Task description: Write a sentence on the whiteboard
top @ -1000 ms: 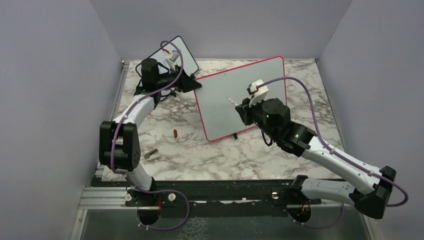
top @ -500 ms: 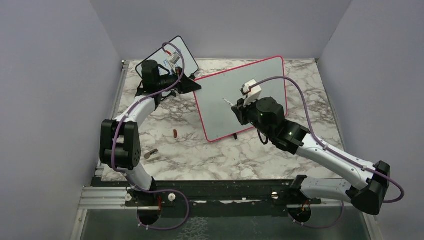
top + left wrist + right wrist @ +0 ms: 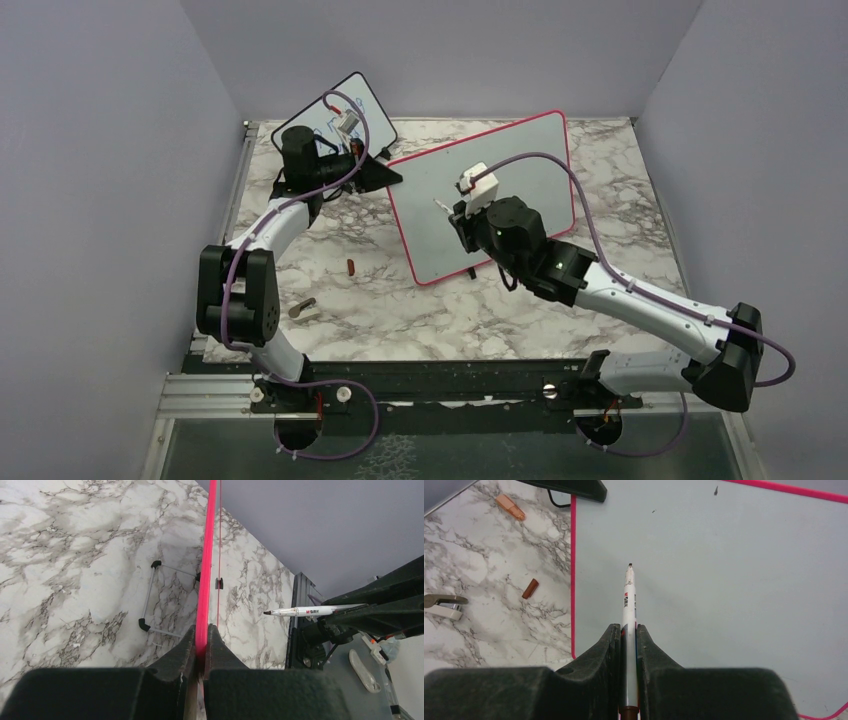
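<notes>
Top external view is showing my left arm reaching to the far left of the marble table point(image 3: 400, 310), where a small black-framed board point(image 3: 358, 92) is standing propped against the back wall. Just right of it, my left gripper point(image 3: 386, 172) is clenching the upper left corner of the whiteboard point(image 3: 540, 160). From the left wrist, I am seeing that pink frame point(image 3: 206, 555) edge-on, running straight away from me, with my left gripper point(image 3: 201, 636) pinching it tight between both fingers.

Nearer to my bases, a pale clip-like object point(image 3: 302, 307) and a small reddish-brown cap point(image 3: 350, 266) are lying on the marble, apart from each other and left of the board.

The whiteboard is sitting tilted on the middle of the table, its face turning toward my right arm. From the right wrist, its face point(image 3: 734, 580) is showing pale and plain except for two tiny dark specks near the top.

My right gripper point(image 3: 458, 216) is hanging over the board's left half, grasping a white marker point(image 3: 629, 600) between closed fingers, tip pointing forward. Seen from the left wrist, the marker point(image 3: 315, 611) is lying level, with a gap showing between its tip and the board.
</notes>
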